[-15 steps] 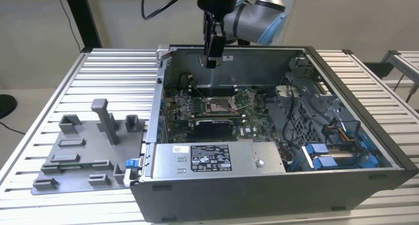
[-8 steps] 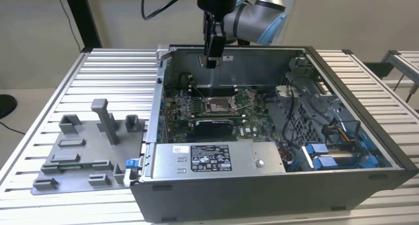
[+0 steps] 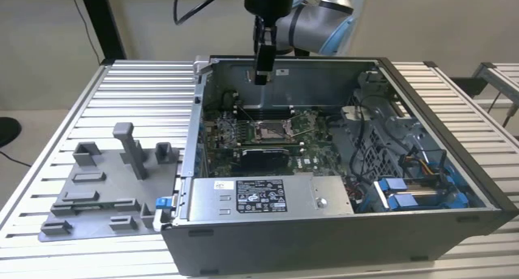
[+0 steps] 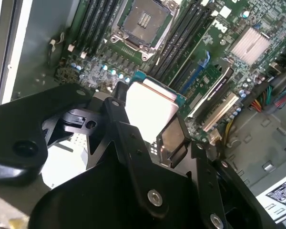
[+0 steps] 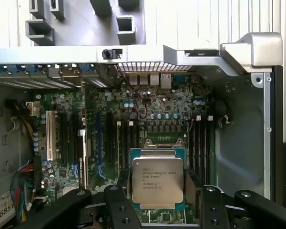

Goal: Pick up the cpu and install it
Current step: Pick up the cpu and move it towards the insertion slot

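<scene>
Your gripper (image 3: 262, 77) hung over the far part of the open computer case (image 3: 324, 245). Its fingers (image 5: 193, 188) were pinching the cpu (image 5: 157, 177) by two opposite edges, with the pale metal top turned up toward the first wrist view. So the cpu was in the air, well above the motherboard (image 5: 169, 102), and not yet in the socket (image 3: 270, 131), which lay open near the middle of the board with its contacts bare.

In my judgement, the main danger was the descent. The hold was only on thin edges, so a small jolt could have let the chip tilt or slip, and a falling corner would have bent the contacts. If the chip had come down a little turned or shifted, it would have sat on the socket frame and not inside it, and pressing then would have done damage. I could not tell whether its marked corner matched the socket. The memory slots (image 4: 90, 28) stood just beside the socket, so wide fingers could have touched them.
</scene>
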